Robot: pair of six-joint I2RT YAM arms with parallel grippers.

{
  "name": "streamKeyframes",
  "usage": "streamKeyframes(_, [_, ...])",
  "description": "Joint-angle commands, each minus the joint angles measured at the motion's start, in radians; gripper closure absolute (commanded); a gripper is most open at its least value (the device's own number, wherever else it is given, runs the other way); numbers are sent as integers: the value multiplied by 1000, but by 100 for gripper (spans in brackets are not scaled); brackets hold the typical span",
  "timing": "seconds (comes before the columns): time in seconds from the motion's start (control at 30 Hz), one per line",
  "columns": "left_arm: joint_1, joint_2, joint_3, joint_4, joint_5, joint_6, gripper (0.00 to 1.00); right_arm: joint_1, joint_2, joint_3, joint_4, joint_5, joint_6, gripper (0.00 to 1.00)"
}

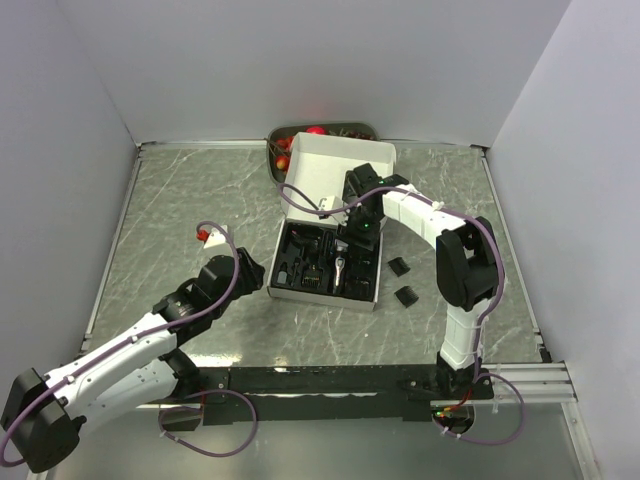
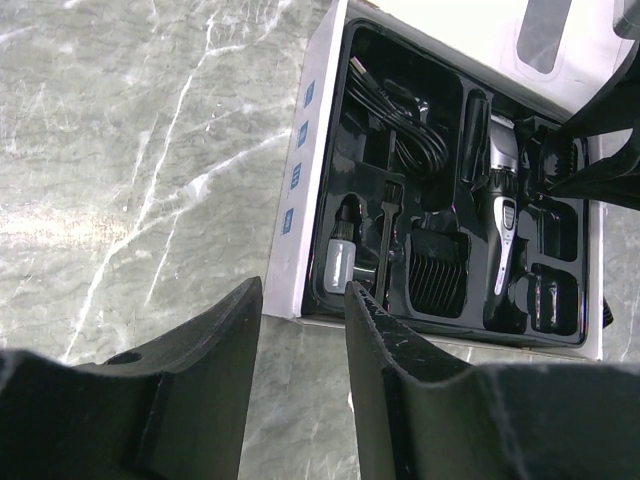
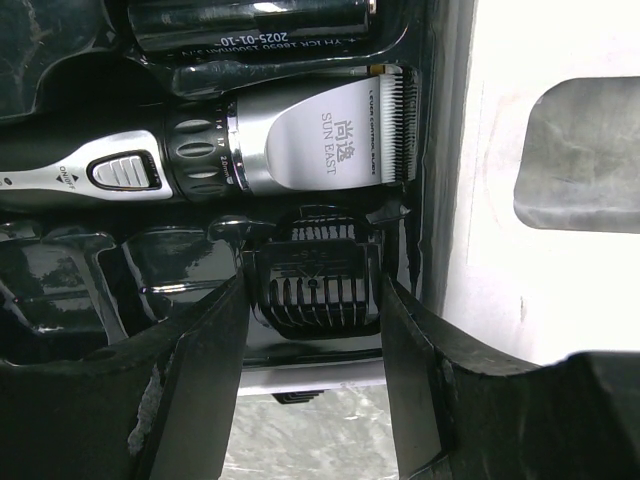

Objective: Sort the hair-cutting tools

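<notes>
An open white box (image 1: 290, 262) holds a black moulded tray (image 2: 370, 60) of hair-cutting tools. The black-and-silver clipper (image 3: 250, 150) lies in its slot, also visible in the left wrist view as the clipper (image 2: 503, 200). My right gripper (image 3: 312, 290) reaches into the box at its far right; its fingers press both sides of a black comb guard (image 3: 315, 300) beside the clipper's blade. Another comb guard (image 2: 437, 270) lies in the tray. Two black guards (image 1: 399, 266) (image 1: 408, 297) lie on the table right of the box. My left gripper (image 2: 302, 290) stands open over bare table at the box's near left corner.
The box lid (image 1: 335, 165) stands open at the back, with the grey fruit tray (image 1: 285, 150) behind it. The small red tip of a cable clip on my left arm shows left of the box. A coiled cord (image 2: 405, 130) and a small bottle (image 2: 341, 262) rest in the moulded tray. White walls enclose the table.
</notes>
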Motion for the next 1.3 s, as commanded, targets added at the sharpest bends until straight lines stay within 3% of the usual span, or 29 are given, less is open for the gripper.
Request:
streamKeyframes(0.0, [-1, -2, -4, 40, 13, -2, 56, -8, 11, 20, -6, 9, -6, 47])
streamKeyframes(0.53, [1, -5, 2, 38, 20, 0, 56, -17, -5, 35, -25, 33, 1, 46])
streamKeyframes(1.27, [-1, -3, -2, 40, 34, -11, 55, -14, -54, 64, -42, 55, 26, 34])
